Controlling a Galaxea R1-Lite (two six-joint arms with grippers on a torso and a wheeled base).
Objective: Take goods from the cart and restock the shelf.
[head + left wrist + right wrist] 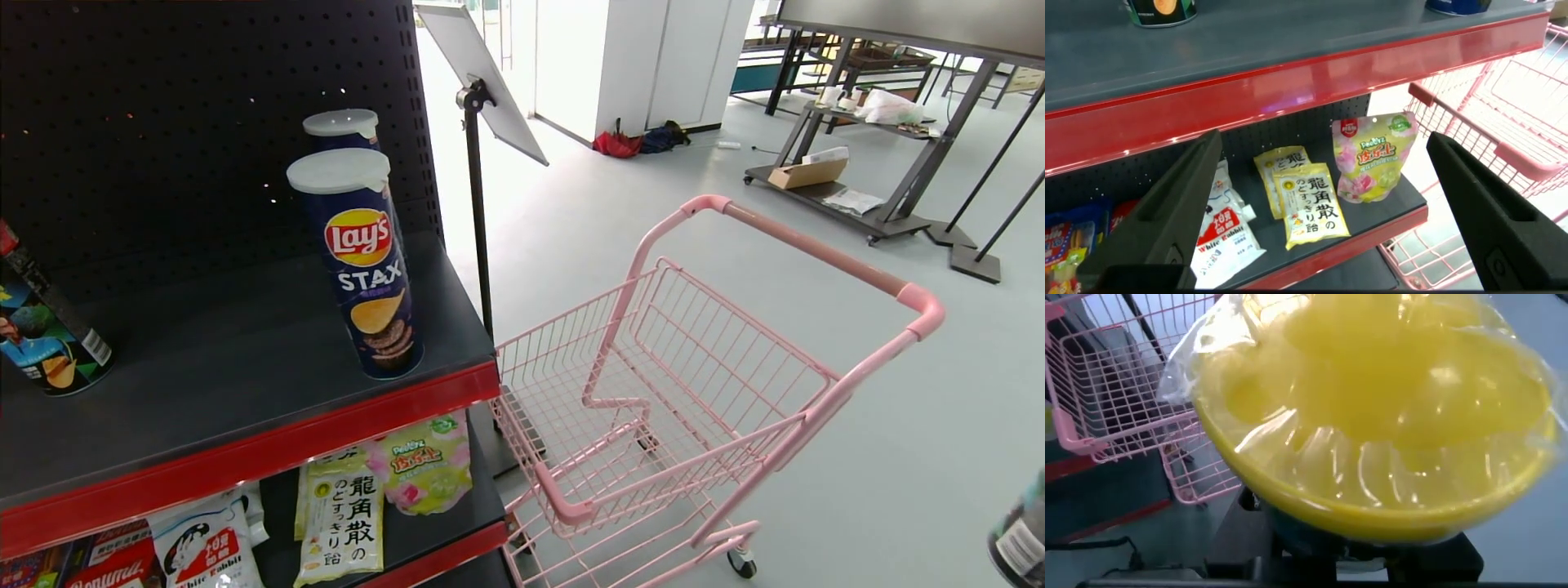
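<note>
The shelf (pixel 245 384) carries upright chip cans (pixel 363 269) on top and the pink cart (pixel 816 245) looks empty, so I judge restocking nearly done. One yellow-lidded can (pixel 1372 416) hangs beside the cart, seemingly clamped in my right gripper (pixel 1355 551), not yet shelved. My left gripper (pixel 1323 208) has its jaws wide apart, holding nothing.

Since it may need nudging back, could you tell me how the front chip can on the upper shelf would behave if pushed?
The chip can is tall and narrow-based, so a high push would probably tip it. Round, it could then roll off the nearby red shelf edge.
</note>
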